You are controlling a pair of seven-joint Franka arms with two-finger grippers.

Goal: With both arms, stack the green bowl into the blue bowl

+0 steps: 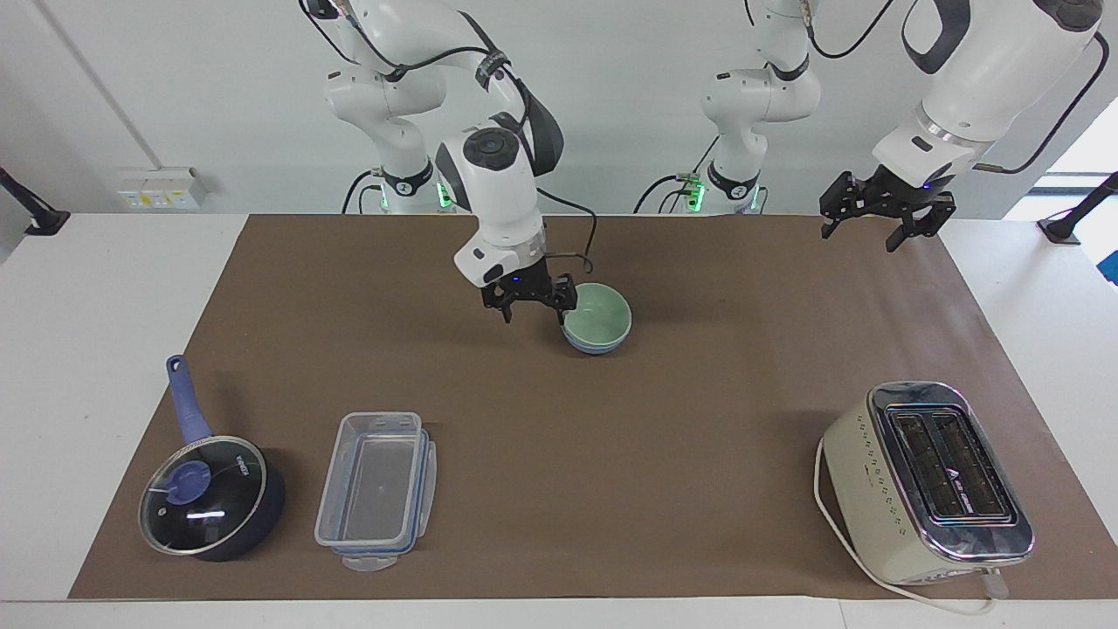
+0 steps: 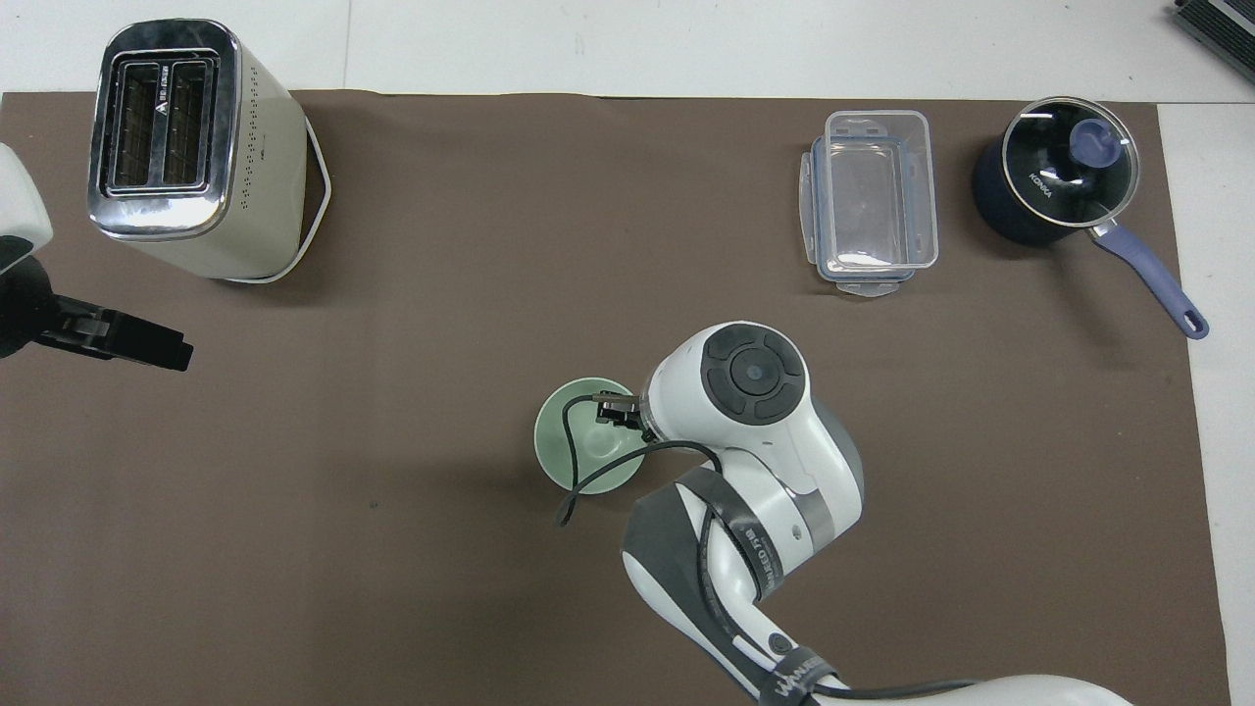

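Brown matting covers the bench (image 1: 664,489); green bowl (image 1: 599,314) hides most of blue bowl (image 1: 596,347). Right claw (image 1: 532,308) hangs spread beside it; left claw (image 1: 860,231), spread, waits apart.

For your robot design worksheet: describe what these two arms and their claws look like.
Both arms are glossy white with rounded segments, dark grey joint bands and round black joint caps. Thin black cables loop along them. The right claw and left claw are black, angular and two-fingered.

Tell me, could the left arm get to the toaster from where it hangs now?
Probably yes. The left gripper hangs with open fingers over the mat's edge at its own end of the table, and only bare mat lies between it and the toaster. Whether it stretches that far is uncertain.
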